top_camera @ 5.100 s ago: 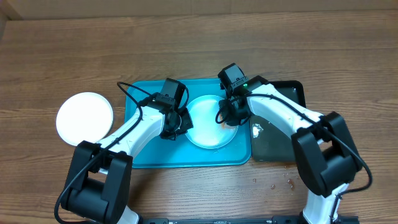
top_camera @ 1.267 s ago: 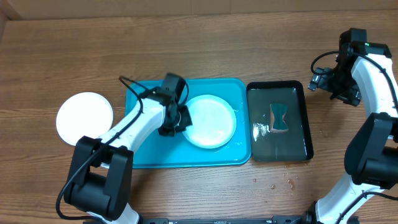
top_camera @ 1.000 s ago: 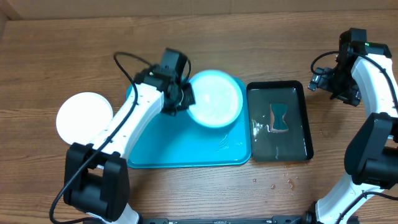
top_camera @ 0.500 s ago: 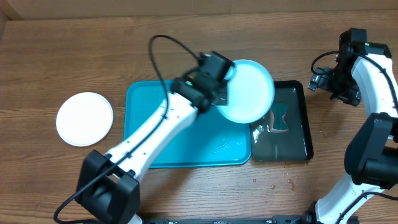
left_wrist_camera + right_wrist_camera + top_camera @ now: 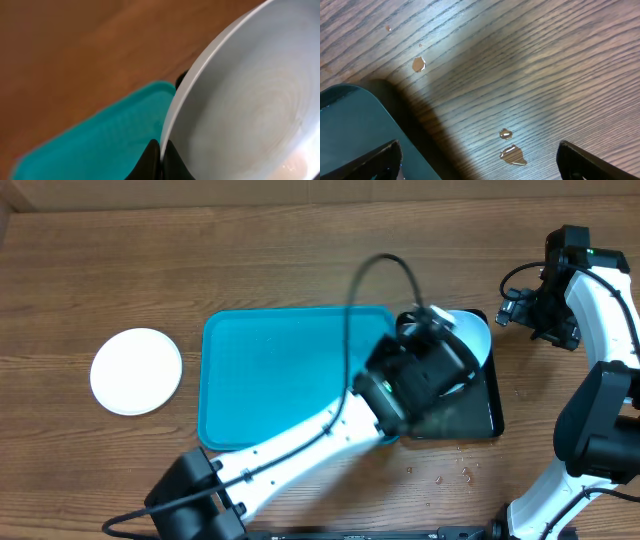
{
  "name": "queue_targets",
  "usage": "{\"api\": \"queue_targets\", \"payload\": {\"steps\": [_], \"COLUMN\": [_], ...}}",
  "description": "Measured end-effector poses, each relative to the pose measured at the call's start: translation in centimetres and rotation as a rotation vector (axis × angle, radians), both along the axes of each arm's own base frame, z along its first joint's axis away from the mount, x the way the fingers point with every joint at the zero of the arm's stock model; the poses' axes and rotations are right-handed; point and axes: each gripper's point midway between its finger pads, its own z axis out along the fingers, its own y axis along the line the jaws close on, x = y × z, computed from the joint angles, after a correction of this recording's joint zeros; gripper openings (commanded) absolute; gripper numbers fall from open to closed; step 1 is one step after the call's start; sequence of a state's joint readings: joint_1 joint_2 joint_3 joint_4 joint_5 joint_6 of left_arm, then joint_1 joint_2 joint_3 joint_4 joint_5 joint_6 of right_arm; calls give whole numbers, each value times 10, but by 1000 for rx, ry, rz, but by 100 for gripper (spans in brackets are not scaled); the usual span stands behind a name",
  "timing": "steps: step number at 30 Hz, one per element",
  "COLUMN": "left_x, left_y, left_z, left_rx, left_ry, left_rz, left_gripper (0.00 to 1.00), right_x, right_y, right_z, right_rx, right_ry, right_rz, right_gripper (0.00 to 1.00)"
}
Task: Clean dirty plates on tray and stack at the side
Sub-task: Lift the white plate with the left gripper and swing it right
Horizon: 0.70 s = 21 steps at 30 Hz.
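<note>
Tray [image 5: 270, 380] holds no plates; white plate [image 5: 136, 371] lies left of it. Left gripper [image 5: 159, 154] pinches blue plate [image 5: 478, 338] right of it; right gripper [image 5: 480, 165] spread.

Both arms [image 5: 300, 442] are white with black joints [image 5: 415, 375] and looping black cables [image 5: 384, 257].

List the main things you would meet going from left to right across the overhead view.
white plate → turquoise tray → pale blue plate → right pincer
</note>
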<state>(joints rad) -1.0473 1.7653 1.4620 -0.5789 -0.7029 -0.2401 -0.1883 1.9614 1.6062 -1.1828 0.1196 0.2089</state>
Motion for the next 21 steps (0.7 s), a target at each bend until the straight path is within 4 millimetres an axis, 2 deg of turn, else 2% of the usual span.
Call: {"api": "queue_targets", "payload": {"steps": [7, 11, 15, 21], "left_x": [-24, -32, -35, -37], "left_y": [-27, -32, -29, -23], "left_z": [49, 74, 86, 92], "left_rx": [140, 195, 261, 320], "left_ry": [-281, -395, -447, -475], "left_rz": [-44, -27, -7, 17], "left_gripper": [4, 4, 4, 4], "right_x": [0, 0, 0, 0], "right_y": [0, 0, 0, 0], "right_z": [0, 0, 0, 0], "right_rx": [0, 0, 0, 0], "right_ry": [-1, 0, 0, -1], "right_rz": [0, 0, 0, 0], "right_gripper": [100, 100, 100, 100]}}
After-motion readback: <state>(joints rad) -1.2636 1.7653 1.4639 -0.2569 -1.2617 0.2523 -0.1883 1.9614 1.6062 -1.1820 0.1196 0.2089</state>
